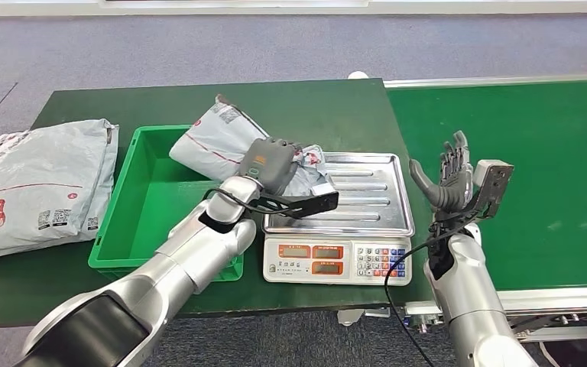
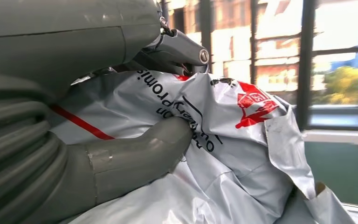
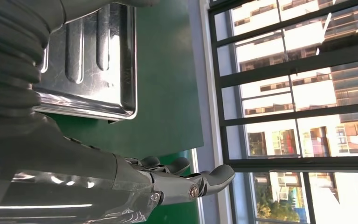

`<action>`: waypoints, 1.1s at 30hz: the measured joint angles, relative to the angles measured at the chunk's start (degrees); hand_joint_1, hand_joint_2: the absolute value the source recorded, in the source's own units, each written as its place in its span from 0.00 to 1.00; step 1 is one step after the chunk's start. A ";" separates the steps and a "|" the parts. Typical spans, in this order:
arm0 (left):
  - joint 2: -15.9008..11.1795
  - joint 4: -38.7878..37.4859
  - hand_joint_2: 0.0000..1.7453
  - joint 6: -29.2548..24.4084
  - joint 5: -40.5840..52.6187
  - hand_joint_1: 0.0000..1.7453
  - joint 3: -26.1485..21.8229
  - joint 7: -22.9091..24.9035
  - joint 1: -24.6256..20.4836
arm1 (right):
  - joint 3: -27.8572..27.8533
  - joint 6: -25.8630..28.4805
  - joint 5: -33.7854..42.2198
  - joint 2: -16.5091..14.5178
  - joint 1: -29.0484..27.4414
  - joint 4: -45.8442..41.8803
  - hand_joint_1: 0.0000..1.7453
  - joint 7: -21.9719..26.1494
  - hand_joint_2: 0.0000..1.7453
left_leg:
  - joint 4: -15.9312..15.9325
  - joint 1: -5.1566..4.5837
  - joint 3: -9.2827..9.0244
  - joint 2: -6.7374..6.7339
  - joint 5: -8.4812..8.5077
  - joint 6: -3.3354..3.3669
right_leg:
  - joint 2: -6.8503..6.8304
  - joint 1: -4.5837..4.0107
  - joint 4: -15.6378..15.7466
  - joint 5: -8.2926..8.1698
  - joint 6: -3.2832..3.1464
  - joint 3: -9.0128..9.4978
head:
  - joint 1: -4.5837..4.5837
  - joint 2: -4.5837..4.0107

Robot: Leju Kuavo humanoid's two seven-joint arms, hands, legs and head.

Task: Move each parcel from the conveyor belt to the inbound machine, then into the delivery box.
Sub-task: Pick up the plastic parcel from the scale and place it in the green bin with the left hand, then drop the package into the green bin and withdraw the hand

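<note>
Grey plastic parcel (image 1: 222,138) is what your left hand (image 1: 271,162) has hold of, thumb (image 2: 140,154) pressed into the crumpled wrap. You've got it between the green bin (image 1: 134,206) and the scale's steel tray (image 1: 367,191). Your right hand (image 1: 447,176) sits just beside that tray, fingers spread, holding nothing.

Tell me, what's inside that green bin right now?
The green bin shows bare green floor. The grey parcel gripped by the left hand overhangs its far corner, and the arm hides the near corner.

Crumpled grey parcel (image 1: 222,138) lies tilted between green bin (image 1: 134,222) and scale tray (image 1: 367,191).
</note>
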State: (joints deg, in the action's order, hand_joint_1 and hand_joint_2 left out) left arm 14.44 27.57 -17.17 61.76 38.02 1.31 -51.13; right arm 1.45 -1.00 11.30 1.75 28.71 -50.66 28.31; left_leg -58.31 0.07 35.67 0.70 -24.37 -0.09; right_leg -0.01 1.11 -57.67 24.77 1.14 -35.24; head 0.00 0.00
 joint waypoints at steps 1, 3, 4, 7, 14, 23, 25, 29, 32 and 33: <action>-0.21 -0.01 1.00 0.04 -0.07 1.00 -0.55 -0.05 0.17 | -0.04 -0.07 0.00 -0.01 -0.23 -0.39 0.00 -0.03 1.00 | 0.00 0.00 0.00 0.01 0.00 0.00 | -0.01 0.00 0.00 0.00 0.00 0.00 | 0.00 0.00; -0.50 -0.02 1.00 0.11 -0.14 1.00 -1.30 -0.16 0.37 | -0.07 -0.14 0.00 -0.03 -0.52 -0.98 0.00 -0.03 1.00 | 0.00 0.00 0.01 0.00 0.00 0.00 | -0.01 0.00 0.00 0.00 0.00 -0.01 | 0.00 0.00; -0.58 -0.03 1.00 0.13 -0.16 1.00 -1.58 -0.20 0.43 | -0.09 -0.15 0.00 -0.05 -0.62 -1.21 0.00 -0.03 1.00 | 0.00 0.00 0.01 0.00 0.00 0.00 | 0.00 0.00 0.00 0.00 0.00 -0.01 | 0.00 0.00; -0.73 -0.02 1.00 0.15 -0.19 1.00 -2.10 -0.23 0.56 | -0.20 -0.17 0.00 -0.09 -0.79 -1.66 0.00 -0.03 1.00 | 0.00 0.00 0.01 0.00 0.00 0.00 | 0.01 0.00 0.00 0.00 0.00 -0.01 | 0.00 0.00; -1.27 -0.19 1.00 1.27 -2.31 1.00 -4.36 2.24 1.74 | -0.29 -0.54 -1.56 -0.52 -1.61 -3.13 0.00 -0.16 1.00 | 0.00 0.00 0.01 -0.02 0.00 0.00 | 0.04 0.00 0.00 0.00 0.00 0.00 | 0.00 0.00; -2.64 -0.38 1.00 -3.66 4.60 1.00 -9.21 12.42 5.17 | -0.29 -0.20 -6.31 -2.55 -4.56 -6.61 0.00 -0.87 1.00 | 0.05 0.07 -0.03 -0.23 -0.06 -0.09 | 0.23 -0.07 0.00 0.00 -0.07 -0.03 | 0.00 0.00; -3.08 -0.54 1.00 -3.69 6.55 1.00 -10.40 14.41 5.18 | -0.29 -0.16 -7.24 -2.94 -4.03 -6.03 0.00 -0.66 1.00 | 0.07 0.07 -0.09 -0.41 -0.08 -0.12 | 0.37 -0.07 0.00 -0.04 -0.12 -0.03 | 0.00 0.00; -3.94 -1.21 1.00 -3.07 9.42 1.00 -12.66 16.89 4.73 | -0.29 0.23 -8.17 -3.39 -2.29 -4.79 0.00 -0.93 1.00 | 0.08 0.07 -0.20 -0.55 -0.07 -0.17 | 0.46 -0.13 0.00 -0.11 -0.23 -0.03 | 0.00 0.00; -4.20 -1.73 1.00 -1.92 10.12 1.00 -13.90 17.28 4.12 | -0.29 0.59 -8.46 -3.41 -1.41 -4.49 0.00 -1.33 1.00 | 0.09 0.07 -0.22 -0.54 -0.01 -0.24 | 0.44 -0.20 0.00 -0.15 -0.29 -0.02 | 0.01 0.00; -4.25 -1.85 1.00 -1.66 10.18 1.00 -14.23 17.27 4.00 | -0.29 0.63 -8.49 -3.41 -1.31 -4.46 0.00 -1.38 1.00 | 0.09 0.08 -0.22 -0.54 0.00 -0.26 | 0.44 -0.21 -0.01 -0.16 -0.31 -0.01 | 0.01 0.00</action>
State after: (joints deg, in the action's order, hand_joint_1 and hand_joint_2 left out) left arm 10.19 25.73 -18.83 71.94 23.79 18.57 -47.13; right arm 1.16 -0.37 2.81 -1.66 27.40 -55.11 26.93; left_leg -58.22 0.15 35.45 0.16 -24.37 -0.34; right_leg 0.43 0.90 -57.67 24.61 0.83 -35.25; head 0.01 0.00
